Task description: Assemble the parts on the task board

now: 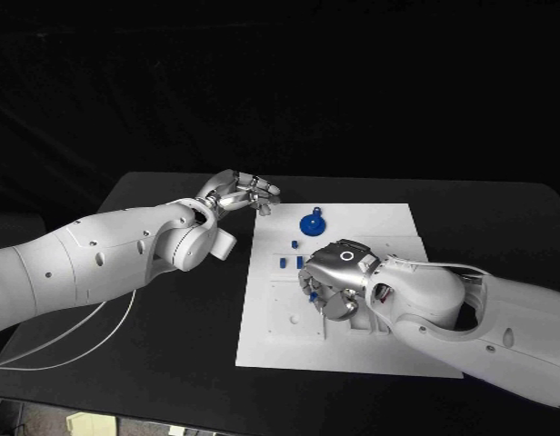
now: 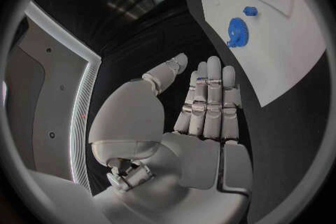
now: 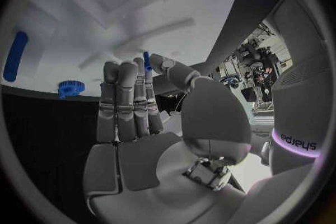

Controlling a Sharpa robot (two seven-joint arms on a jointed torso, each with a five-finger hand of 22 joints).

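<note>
Right hand (image 1: 336,277) pinches a thin blue part (image 3: 147,61) over the board (image 1: 385,354); left hand (image 1: 241,193), released, waits at its far-left corner. Gear (image 1: 312,223) and small pieces unplaced.

"sharpa" on right arm (image 3: 297,140)

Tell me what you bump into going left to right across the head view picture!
Left arm → left hand → round blue gear on the white board → right hand → right arm.
</note>
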